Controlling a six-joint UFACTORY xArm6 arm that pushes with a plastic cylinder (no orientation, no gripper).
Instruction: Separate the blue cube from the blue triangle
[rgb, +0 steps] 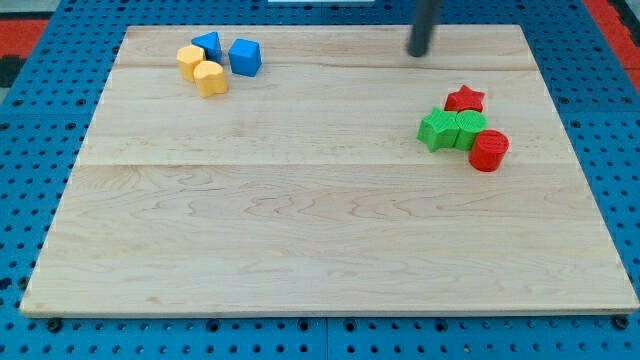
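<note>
**Tip far from blue pair, approach not yet made**

At the upper left of the frame, the blue cube (245, 57) sits just beside the blue triangle (207, 44), near or touching, hard to tell which. Two yellow blocks (200, 69) crowd the triangle from below, apparently touching it. The rod's tip (418, 52) is in the upper middle-right of the frame, well apart from the blue pair, touching no block. There is no gripper on this arm: just a bare rod, holding nothing.

Step judged: approach stage, separation not started. The next move likely calls for travelling left along the top edge, then getting the tip into the narrow gap between cube and triangle, or onto the cube's left face, and pushing the cube right or down. Risk: dragging the triangle or the yellow blocks along.

At the right of the frame a separate cluster: red star (465, 98), two green blocks (452, 130), red cylinder (489, 151); not involved.

The surface is a pale wooden board (320, 240), on a blue pegboard (20, 180). Little of the room shows.
</note>
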